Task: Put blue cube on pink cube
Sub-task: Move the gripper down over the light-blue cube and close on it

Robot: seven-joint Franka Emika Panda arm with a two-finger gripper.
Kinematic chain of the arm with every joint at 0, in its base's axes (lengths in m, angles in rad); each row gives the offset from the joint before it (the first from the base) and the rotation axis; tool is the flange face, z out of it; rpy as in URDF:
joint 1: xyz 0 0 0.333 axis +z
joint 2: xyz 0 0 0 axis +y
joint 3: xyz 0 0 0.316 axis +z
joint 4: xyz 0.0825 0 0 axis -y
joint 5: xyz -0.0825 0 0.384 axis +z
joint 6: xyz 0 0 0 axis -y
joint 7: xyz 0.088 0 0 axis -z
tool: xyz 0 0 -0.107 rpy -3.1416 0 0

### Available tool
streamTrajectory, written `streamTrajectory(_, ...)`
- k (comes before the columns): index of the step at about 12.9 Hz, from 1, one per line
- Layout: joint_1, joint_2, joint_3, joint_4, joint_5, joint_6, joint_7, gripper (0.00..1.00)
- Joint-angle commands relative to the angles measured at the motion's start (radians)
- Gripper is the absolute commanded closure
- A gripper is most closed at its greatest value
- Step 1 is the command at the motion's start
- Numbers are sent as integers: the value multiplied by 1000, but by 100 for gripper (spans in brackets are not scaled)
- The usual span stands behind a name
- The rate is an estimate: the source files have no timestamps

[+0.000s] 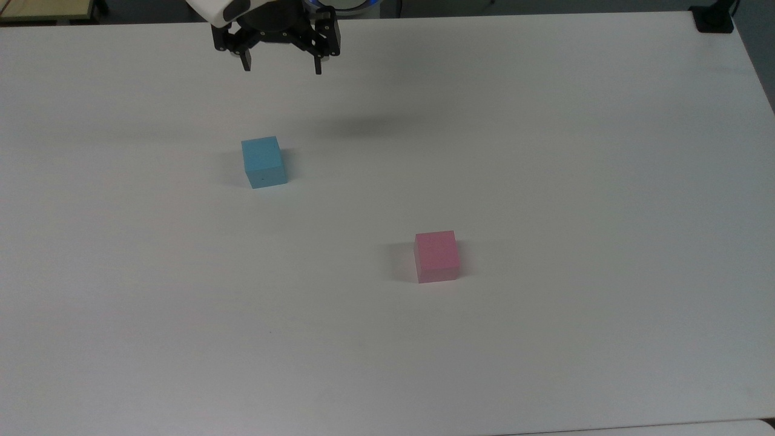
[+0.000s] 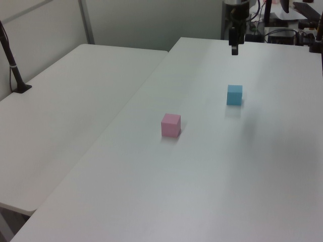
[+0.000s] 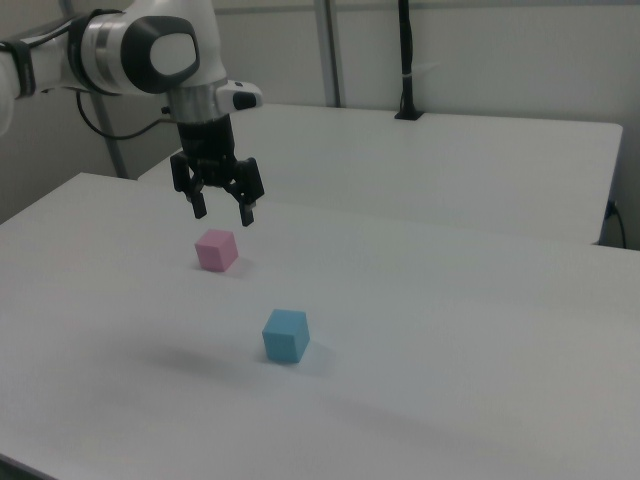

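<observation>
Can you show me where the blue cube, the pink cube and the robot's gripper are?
blue cube (image 1: pixel 263 161), top view, its top face.
pink cube (image 1: pixel 436 255), top view, its top face.
gripper (image 1: pixel 282 65), top view, midway between its open fingers.

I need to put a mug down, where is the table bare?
Nearly everywhere. The table is bare on the top view's right of the pink cube, and below both cubes. The tightest spot is around the blue cube, with the open gripper above the table nearby.

Arm (image 3: pixel 140 50): glossy white shells, grey joint bands
Gripper (image 3: pixel 222 213): black, two slim fingers
Cable (image 3: pixel 95 118): black
</observation>
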State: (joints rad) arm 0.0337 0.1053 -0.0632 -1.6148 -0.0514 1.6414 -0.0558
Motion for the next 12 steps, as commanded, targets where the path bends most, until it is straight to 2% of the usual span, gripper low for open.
streamTrajectory(1,-1,8,-30,-86,-30,91,-87,0)
streamTrajectory(5,0,43,-36,-292,-125,348,-82,0)
streamTrajectory(9,-5,144,-66,-310,-162,466,-85,0)
streamTrajectory(12,-5,183,-70,-309,-173,480,-84,2)
